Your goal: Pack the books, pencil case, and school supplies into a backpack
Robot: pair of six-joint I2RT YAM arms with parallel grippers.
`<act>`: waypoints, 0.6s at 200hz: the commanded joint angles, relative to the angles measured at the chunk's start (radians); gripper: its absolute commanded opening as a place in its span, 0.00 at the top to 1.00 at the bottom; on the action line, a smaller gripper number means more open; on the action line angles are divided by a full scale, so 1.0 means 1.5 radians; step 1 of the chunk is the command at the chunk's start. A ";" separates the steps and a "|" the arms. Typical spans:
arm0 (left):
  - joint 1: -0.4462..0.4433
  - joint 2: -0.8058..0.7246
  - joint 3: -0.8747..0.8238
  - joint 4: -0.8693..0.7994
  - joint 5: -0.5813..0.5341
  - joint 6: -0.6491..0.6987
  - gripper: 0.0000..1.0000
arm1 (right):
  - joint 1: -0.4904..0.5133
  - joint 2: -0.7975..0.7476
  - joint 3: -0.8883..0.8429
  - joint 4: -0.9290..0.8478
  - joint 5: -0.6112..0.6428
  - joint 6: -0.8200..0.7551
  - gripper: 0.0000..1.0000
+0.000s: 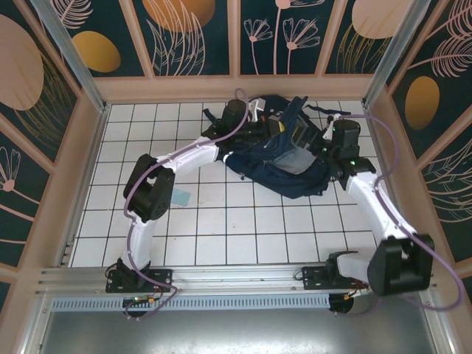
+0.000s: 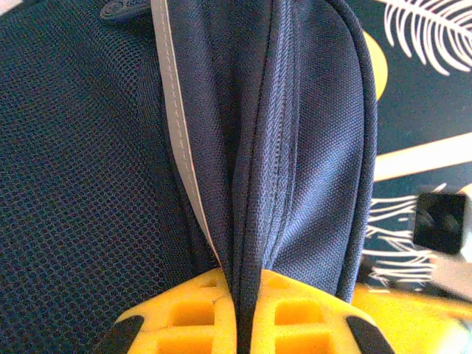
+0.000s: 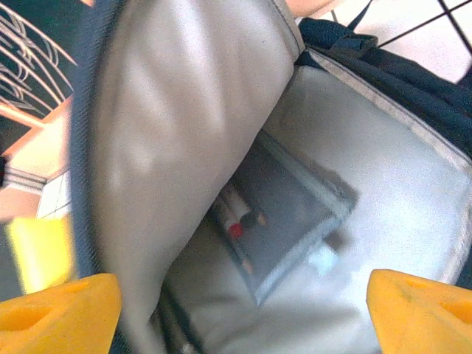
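The navy backpack (image 1: 284, 168) lies at the back middle of the tiled table, its mouth held open. My left gripper (image 1: 274, 127) is shut on a fold of the backpack's navy rim (image 2: 310, 147), the fabric pinched between its yellow fingers (image 2: 184, 313). At the opening, my right gripper (image 3: 240, 317) stands open, its fingers wide apart over the pale grey lining (image 3: 383, 184). The grey pencil case (image 3: 291, 210), a red pen showing in it, lies inside the bag, free of the fingers. A small whitish piece (image 3: 323, 259) rests beside it. A pale blue-green square (image 1: 181, 197) lies on the tiles. The books are hidden.
The left arm's elbow (image 1: 150, 193) hangs just left of the blue-green square. Low wooden walls (image 1: 236, 87) close off the table at the back and sides. White tiles (image 1: 243, 228) stretch between the backpack and the arm bases.
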 commanded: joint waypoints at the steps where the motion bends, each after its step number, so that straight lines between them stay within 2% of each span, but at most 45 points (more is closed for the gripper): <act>1: -0.011 0.029 0.062 0.171 -0.029 -0.058 1.00 | 0.044 -0.057 -0.049 -0.092 0.039 0.000 0.17; 17: -0.023 0.055 0.101 0.161 -0.039 -0.060 1.00 | 0.098 -0.084 -0.083 -0.069 0.061 0.045 0.23; 19: -0.025 0.058 0.105 0.159 -0.041 -0.061 0.97 | 0.103 -0.086 -0.088 -0.063 0.062 0.051 0.24; 24: -0.027 0.066 0.117 0.154 -0.040 -0.064 0.86 | 0.118 -0.088 -0.101 -0.048 0.064 0.065 0.27; 40: -0.030 0.088 0.157 0.122 -0.021 -0.067 0.31 | 0.163 -0.087 -0.144 0.009 0.084 0.099 0.42; 55: -0.029 0.080 0.169 0.077 -0.015 -0.033 0.03 | 0.191 -0.074 -0.168 0.041 0.120 0.119 0.52; 79: -0.022 0.021 0.122 0.022 -0.050 0.041 0.01 | 0.223 -0.036 -0.180 0.070 0.173 0.136 0.57; 115: 0.025 -0.074 -0.041 0.041 -0.114 0.057 0.01 | 0.259 0.039 -0.146 0.097 0.240 0.174 0.64; 120: 0.032 -0.083 -0.059 0.038 -0.121 0.063 0.01 | 0.279 0.051 -0.136 0.094 0.254 0.177 0.65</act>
